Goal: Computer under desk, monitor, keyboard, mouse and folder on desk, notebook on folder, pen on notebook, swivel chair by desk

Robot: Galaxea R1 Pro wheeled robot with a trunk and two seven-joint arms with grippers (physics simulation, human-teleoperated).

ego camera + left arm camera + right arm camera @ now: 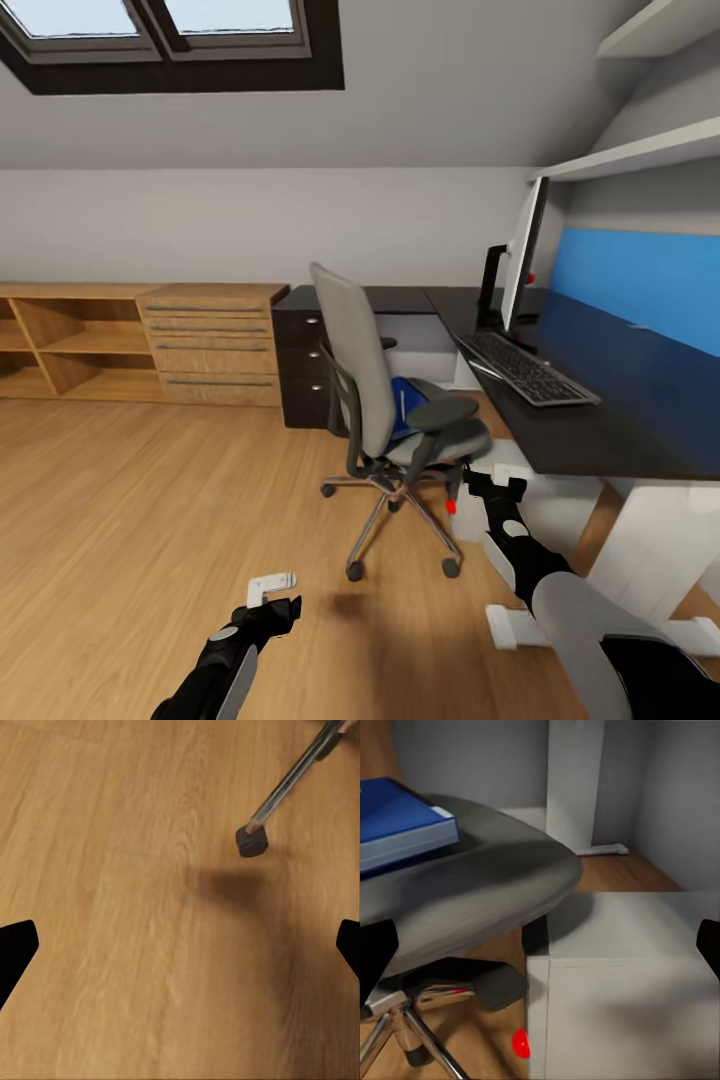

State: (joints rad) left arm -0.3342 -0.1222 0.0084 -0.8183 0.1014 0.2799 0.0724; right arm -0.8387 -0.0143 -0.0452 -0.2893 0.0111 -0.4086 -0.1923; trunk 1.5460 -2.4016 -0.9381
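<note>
The grey swivel chair (385, 400) stands on the wood floor in front of the black-topped desk (640, 410). The blue folder (404, 412) lies on its seat; in the right wrist view the folder (397, 825) rests on the seat (495, 885). On the desk the monitor (522, 255) stands upright, with the keyboard (527, 368) just in front of it. The light grey computer (622, 1005) with its red light (450, 507) sits under the desk. My right gripper (495, 487) is open, low beside the chair seat. My left gripper (278, 598) hangs open over bare floor near a chair castor (252, 840).
A low light-wood cabinet (140, 340) runs along the back wall at left, next to the desk's black drawers (300, 370). The desk's white leg (574, 787) stands behind the computer. White shelves (640, 150) hang above the desk under the sloped ceiling.
</note>
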